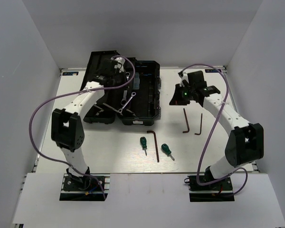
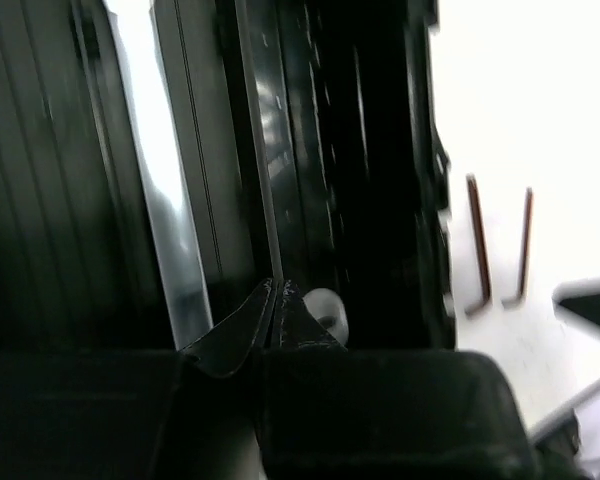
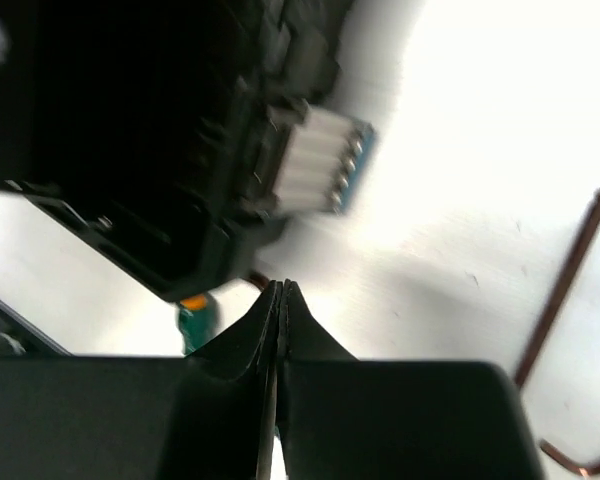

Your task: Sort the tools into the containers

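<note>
The black toolbox (image 1: 154, 102) lies open at the back left, its lid (image 1: 100, 66) folded out to the left. At least two silver wrenches lie in it. Another silver piece (image 1: 127, 75) shows right at my left gripper (image 1: 125, 71), which is shut (image 2: 277, 285) over the box; a pale round thing (image 2: 326, 306) sits beside its tips. My right gripper (image 1: 175, 99) is shut and empty (image 3: 282, 285) just right of the toolbox. Two green screwdrivers (image 1: 143, 142) (image 1: 167, 151) and three hex keys (image 1: 154, 145) (image 1: 185, 121) (image 1: 199, 124) lie on the table.
White walls close in the table (image 1: 109, 152) on the left, back and right. In the right wrist view the toolbox corner (image 3: 130, 180) with pale latches fills the upper left, a green screwdriver (image 3: 195, 322) sits below it, and a hex key (image 3: 565, 290) lies right.
</note>
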Robot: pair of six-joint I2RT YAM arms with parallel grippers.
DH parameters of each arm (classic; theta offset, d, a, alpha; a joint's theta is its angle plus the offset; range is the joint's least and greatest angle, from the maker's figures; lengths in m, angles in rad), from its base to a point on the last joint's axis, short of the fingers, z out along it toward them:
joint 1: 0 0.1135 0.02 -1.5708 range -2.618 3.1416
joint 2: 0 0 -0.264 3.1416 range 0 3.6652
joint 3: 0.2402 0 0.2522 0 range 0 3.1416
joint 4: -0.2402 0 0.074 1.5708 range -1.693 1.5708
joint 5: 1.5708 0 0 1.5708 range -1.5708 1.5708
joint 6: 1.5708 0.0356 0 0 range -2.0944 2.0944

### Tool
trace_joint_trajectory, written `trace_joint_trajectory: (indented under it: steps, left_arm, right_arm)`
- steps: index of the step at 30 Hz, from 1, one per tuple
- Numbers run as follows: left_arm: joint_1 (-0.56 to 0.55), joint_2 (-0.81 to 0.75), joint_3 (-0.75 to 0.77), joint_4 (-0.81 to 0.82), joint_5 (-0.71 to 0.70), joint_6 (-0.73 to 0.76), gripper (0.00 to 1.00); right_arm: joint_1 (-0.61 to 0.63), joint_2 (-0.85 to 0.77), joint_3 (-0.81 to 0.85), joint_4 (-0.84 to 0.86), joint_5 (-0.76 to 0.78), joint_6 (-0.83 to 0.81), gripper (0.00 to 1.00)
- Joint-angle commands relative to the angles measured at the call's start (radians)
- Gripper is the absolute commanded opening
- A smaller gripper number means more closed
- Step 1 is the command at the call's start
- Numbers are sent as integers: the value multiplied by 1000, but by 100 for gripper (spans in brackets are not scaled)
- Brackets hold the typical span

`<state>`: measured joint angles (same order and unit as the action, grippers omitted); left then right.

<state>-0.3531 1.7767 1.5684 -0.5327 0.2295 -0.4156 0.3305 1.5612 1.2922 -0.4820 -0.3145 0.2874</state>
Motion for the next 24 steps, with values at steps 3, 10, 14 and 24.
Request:
trace_joint_trajectory:
  steps: [3,10,14,24]
  left_arm:
    - [8,76,151,17,-45,14,0]
    - [17,90,292,31,-67,34,0]
    - [5,80,367,-5,-39,34,4]
    - [-35,-115,263,-381,-59,262,54]
  right_arm:
    - [-16,-84,-96,-32,0,-99,0]
    - [-31,-115,-179,-9,-12,-123,0]
    - [-31,-87,-159,-12,-50,-135,1]
    - [-33,-32,-136,-10,-113,-169,31]
